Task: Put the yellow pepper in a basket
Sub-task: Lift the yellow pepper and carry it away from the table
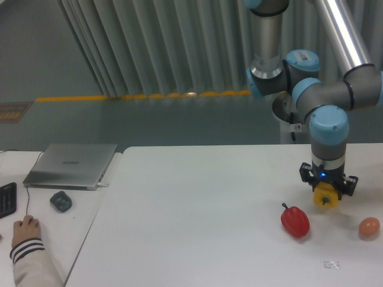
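Tool (327,192) clamped on the yellow pepper (325,197), just above the table (197,215). Best lifted straight, clear of the red pepper (295,220) (no basket in view).

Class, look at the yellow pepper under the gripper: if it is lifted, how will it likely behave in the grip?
The yellow pepper looks blocky and glossy, so it would probably stay stiff but might slip. The gripper sits low around its top, so the hanging part could swing or tilt. If dropped on the table, its rounded body may roll.
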You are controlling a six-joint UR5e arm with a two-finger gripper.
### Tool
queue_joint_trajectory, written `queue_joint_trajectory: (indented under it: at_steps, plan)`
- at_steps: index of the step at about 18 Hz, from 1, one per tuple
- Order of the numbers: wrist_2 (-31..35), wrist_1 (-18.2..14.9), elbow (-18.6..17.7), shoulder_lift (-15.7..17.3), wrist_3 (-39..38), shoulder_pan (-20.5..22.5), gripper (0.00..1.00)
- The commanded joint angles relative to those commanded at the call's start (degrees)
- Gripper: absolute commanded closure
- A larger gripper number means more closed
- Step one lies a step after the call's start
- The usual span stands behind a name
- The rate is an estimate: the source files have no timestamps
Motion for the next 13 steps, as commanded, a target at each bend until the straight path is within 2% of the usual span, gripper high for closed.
queue_joint_trajectory:
  at_steps: [3,7,11,13]
  plan:
    - [-0.09,-2.37,0.26,3.34,6.93,4.91,0.70]
    - [-0.17,-4.31,1.58,6.33,23.88,14.66,0.70]
    - [-0.26,-4.22,3.60,6.16,38.30,24.24,0.70]
    - [-0.44,-3.70,4.74,4.76,44.98,28.99,0.70]
